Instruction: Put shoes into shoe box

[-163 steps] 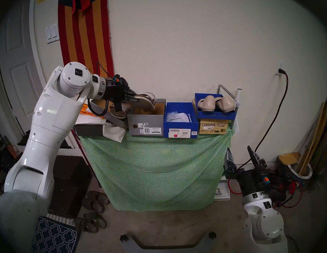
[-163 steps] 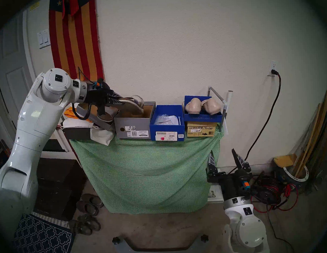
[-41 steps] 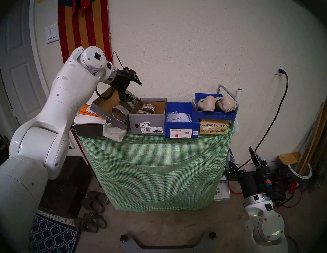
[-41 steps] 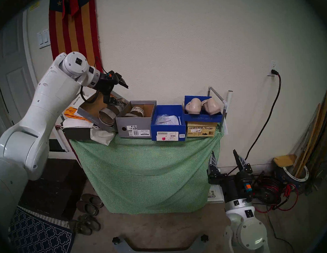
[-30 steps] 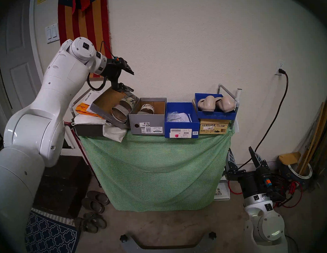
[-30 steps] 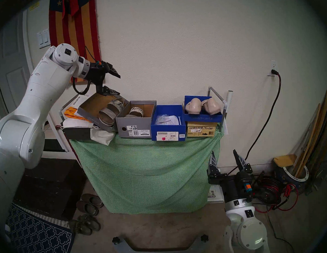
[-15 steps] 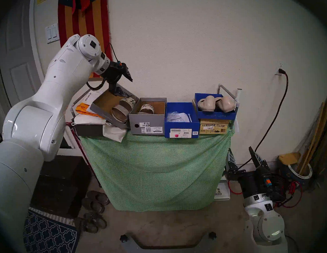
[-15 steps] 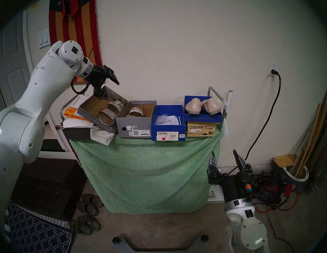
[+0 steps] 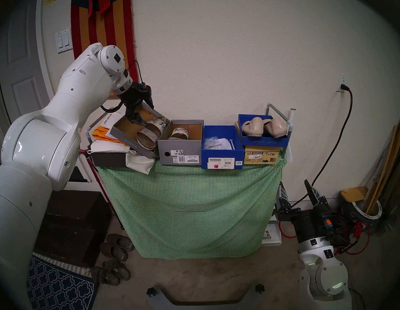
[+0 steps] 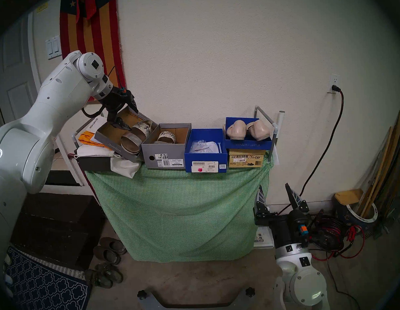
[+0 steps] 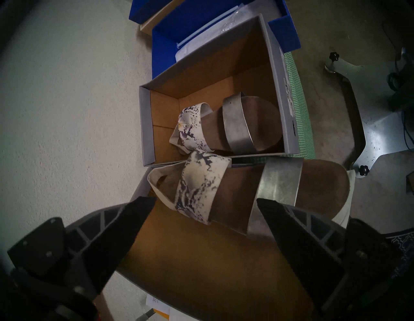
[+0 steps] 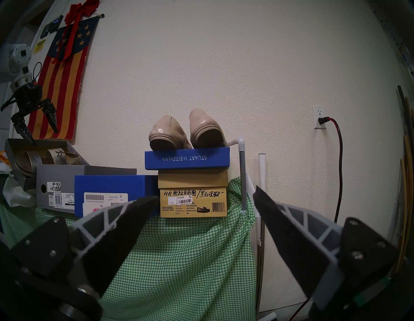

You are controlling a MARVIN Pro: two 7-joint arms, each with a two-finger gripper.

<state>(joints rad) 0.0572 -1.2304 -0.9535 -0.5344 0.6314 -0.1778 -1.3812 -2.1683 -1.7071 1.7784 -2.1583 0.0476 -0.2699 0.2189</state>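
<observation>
On the green-checked cloth-covered surface (image 9: 191, 197), the grey cardboard shoe box (image 9: 181, 149) holds one two-strap cork-soled sandal (image 11: 230, 125); its mate (image 11: 246, 195) lies in the tilted grey lid (image 9: 127, 140) just left. The beige leather ballet flats (image 9: 264, 126) sit on the upturned blue lid (image 9: 265, 142) far right, unboxed. The left tool (image 11: 201, 201) hangs spread over the second sandal; the right tool (image 12: 201, 197), spread and empty, waits low.

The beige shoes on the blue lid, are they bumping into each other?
Touching. In the head stereo left view the two beige shoes lean together on the blue lid, with no gap where their sides meet.
</observation>
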